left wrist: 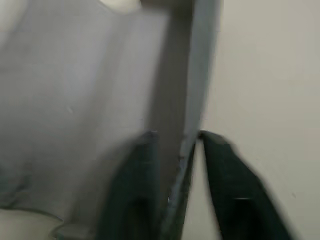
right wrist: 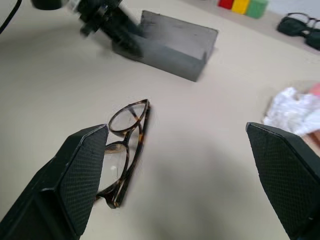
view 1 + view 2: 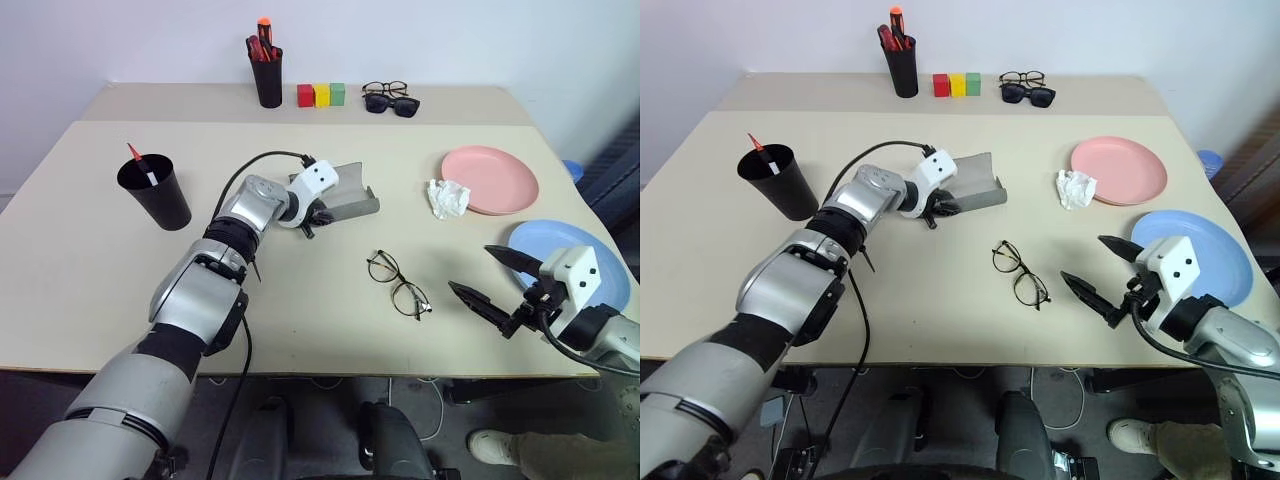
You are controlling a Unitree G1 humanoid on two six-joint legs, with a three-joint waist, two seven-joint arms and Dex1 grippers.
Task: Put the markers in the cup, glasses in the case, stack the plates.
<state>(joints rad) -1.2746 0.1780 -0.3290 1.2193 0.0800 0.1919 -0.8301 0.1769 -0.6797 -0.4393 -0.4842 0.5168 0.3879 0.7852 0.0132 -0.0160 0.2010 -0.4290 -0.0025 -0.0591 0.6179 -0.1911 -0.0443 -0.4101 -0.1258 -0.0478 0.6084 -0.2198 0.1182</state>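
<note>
The grey case (image 3: pixel 350 195) lies open mid-table. My left gripper (image 3: pixel 315 222) is at its left end, and in the left wrist view its fingers (image 1: pixel 227 190) are shut on the case's wall (image 1: pixel 172 90). The wire-framed glasses (image 3: pixel 398 284) lie folded on the table in front of the case. To their right, near the front edge, my right gripper (image 3: pixel 472 268) stands open and empty, apart from the glasses (image 2: pixel 125 145). A red marker (image 3: pixel 139 162) stands in the black cup (image 3: pixel 155 190) at the left. The pink plate (image 3: pixel 492 178) and blue plate (image 3: pixel 545 235) lie side by side at the right.
A crumpled white tissue (image 3: pixel 447 197) rests against the pink plate's left rim. At the back stand a black pen holder (image 3: pixel 266 72) with markers, three coloured blocks (image 3: pixel 321 95), black sunglasses (image 3: pixel 392 103) and dark-framed spectacles (image 3: pixel 385 88).
</note>
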